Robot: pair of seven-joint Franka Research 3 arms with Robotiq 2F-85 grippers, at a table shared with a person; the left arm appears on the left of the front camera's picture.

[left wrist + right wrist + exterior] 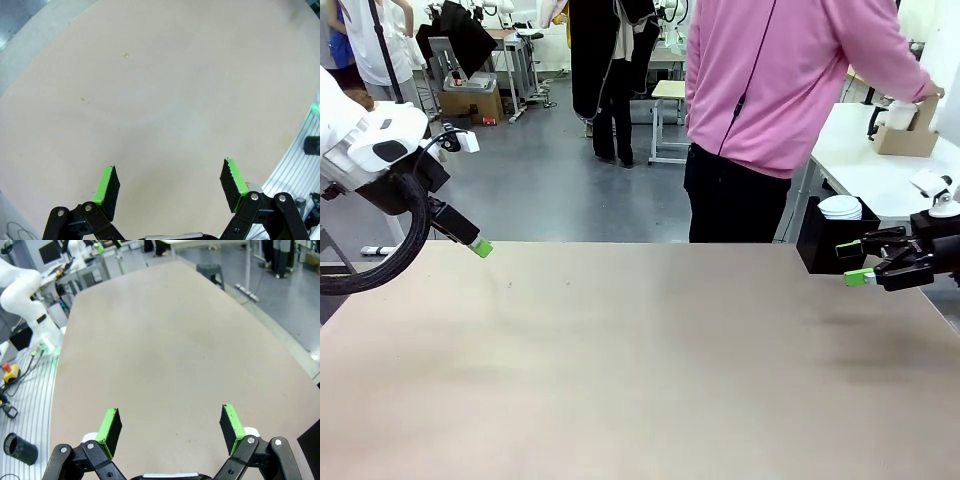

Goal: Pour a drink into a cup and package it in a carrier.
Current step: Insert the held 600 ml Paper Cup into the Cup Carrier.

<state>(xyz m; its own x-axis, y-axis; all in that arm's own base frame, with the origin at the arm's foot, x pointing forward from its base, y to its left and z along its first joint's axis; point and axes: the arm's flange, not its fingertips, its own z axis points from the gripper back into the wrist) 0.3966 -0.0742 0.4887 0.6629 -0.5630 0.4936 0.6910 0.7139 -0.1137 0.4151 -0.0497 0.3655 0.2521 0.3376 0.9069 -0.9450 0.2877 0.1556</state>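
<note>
The brown cardboard carrier (908,138) stands on a white side table (860,160) at the far right. A white cup (900,114) sits in it, and the hand (930,95) of the person in pink rests on its top. The drink is in view. My left gripper (478,245) hovers over the table's left edge, open with nothing between its fingers (170,187). Over the right edge, my right gripper (855,262) is also open and holds nothing (170,427).
A black box of white lids (830,235) stands at the far right corner of the tan table (640,360), just behind my right gripper. The person in pink (770,90) stands at the far edge, turned toward the side table.
</note>
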